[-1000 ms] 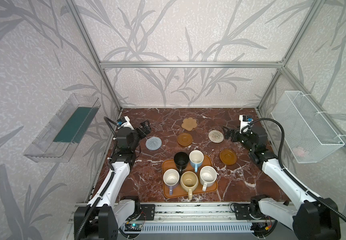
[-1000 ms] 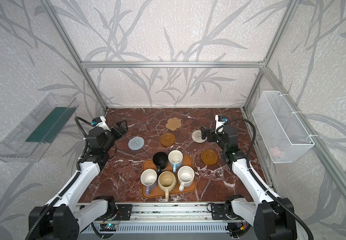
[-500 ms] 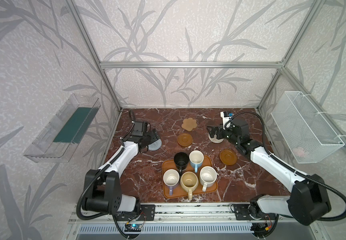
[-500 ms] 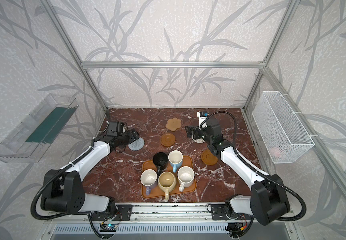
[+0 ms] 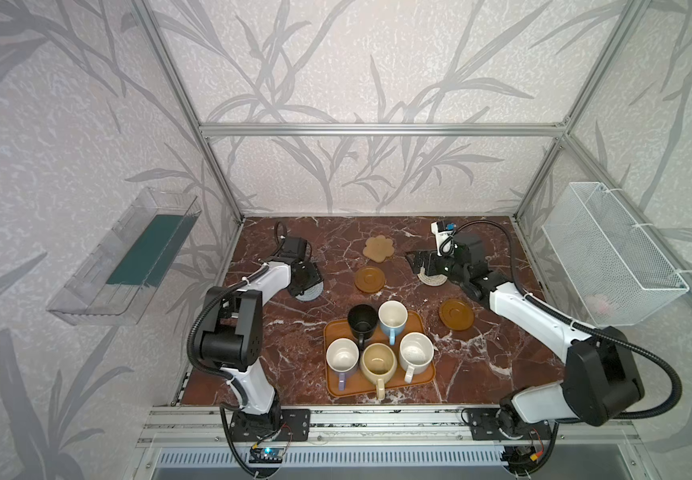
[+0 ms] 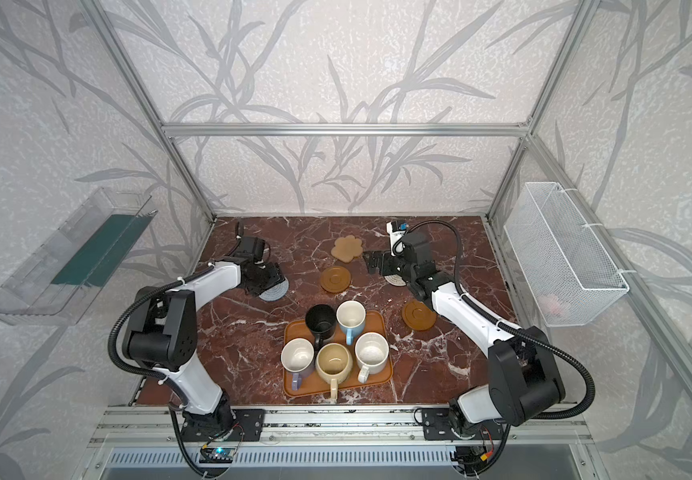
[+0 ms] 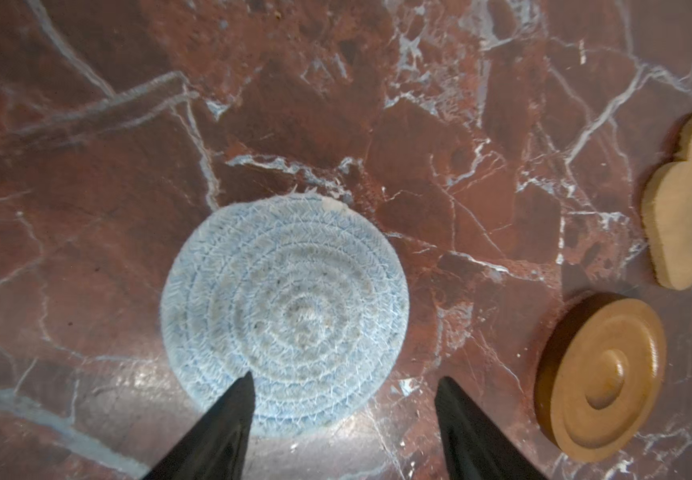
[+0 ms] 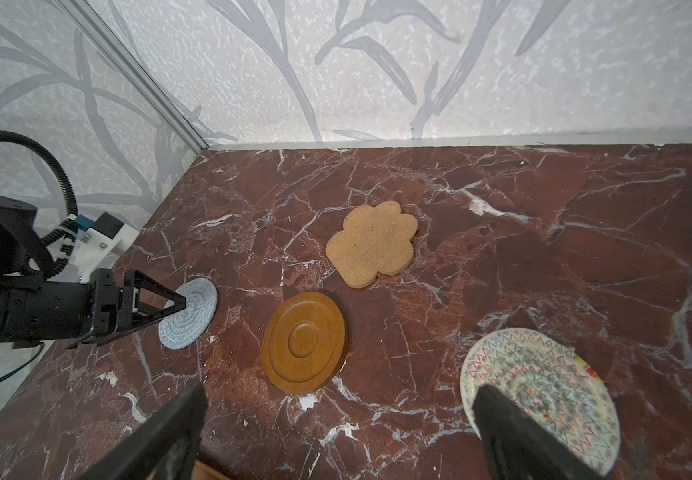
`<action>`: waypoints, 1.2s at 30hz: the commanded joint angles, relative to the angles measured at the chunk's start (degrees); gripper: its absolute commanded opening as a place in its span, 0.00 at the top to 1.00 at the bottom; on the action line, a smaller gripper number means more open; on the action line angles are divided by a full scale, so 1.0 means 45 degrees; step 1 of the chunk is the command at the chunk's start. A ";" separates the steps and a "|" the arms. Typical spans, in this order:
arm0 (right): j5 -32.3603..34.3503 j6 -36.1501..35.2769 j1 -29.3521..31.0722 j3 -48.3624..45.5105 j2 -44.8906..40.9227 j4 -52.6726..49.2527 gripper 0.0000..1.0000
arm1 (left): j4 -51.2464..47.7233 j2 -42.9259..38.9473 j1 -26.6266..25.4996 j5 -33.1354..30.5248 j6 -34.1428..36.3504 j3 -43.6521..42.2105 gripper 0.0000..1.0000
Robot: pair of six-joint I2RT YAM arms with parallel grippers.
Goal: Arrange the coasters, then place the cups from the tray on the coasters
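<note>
My left gripper [image 7: 344,378] is open and low over the grey woven coaster [image 7: 284,316]. One finger overlaps the coaster's near edge and the other stands over bare marble. My right gripper [image 8: 340,388] is open wide, with one finger over the cream woven coaster [image 8: 539,395]. Between the two coasters lie a brown wooden disc [image 5: 370,279] and the tan flower-shaped coaster [image 5: 379,248]. A second wooden disc [image 5: 456,314] lies right of the tray [image 5: 426,374]. On the tray stand the black [image 5: 362,320], light blue [image 5: 393,318], lavender [image 5: 342,357], tan-yellow [image 5: 378,361] and speckled white [image 5: 416,353] cups.
The table is red-brown marble, walled by patterned panels and aluminium posts. A clear plastic bin [image 5: 128,257] hangs on the left wall and a white wire basket [image 5: 610,253] on the right wall. The left arm's elbow [image 5: 230,328] stands left of the tray.
Both arms moved inward over the table. The left gripper came down over the grey coaster and its jaws narrowed. The right gripper reached the cream coaster.
</note>
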 commanded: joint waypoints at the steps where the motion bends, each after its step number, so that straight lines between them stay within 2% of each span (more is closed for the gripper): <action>1: -0.0262 0.0124 0.0093 0.0403 0.0197 -0.0108 0.00 | -0.0637 0.0466 -0.0169 -0.0427 0.0138 0.0479 0.32; 12: -0.0023 0.0005 0.0081 0.0362 0.0393 -0.0141 0.01 | -0.0823 0.1855 -0.0271 -0.0527 -0.0026 0.1488 0.40; 15: -0.0519 0.0100 0.0089 0.0423 0.0502 -0.0025 0.01 | -0.0812 0.2136 -0.0297 -0.0377 -0.0145 0.1767 0.41; 18: -0.1829 -0.0011 0.0139 0.1037 0.0967 -0.0607 0.03 | -0.0767 0.2312 -0.0343 -0.0274 -0.0251 0.2077 0.42; 24: -0.2112 -0.0105 0.1002 0.2142 0.2069 -0.1291 0.04 | -0.1542 0.2968 -0.0435 -0.0921 0.0117 0.3271 0.43; 36: -0.2574 -0.0054 0.2019 0.3671 0.3694 -0.2185 0.07 | -0.1502 0.2784 -0.0426 -0.0998 -0.0016 0.3467 0.42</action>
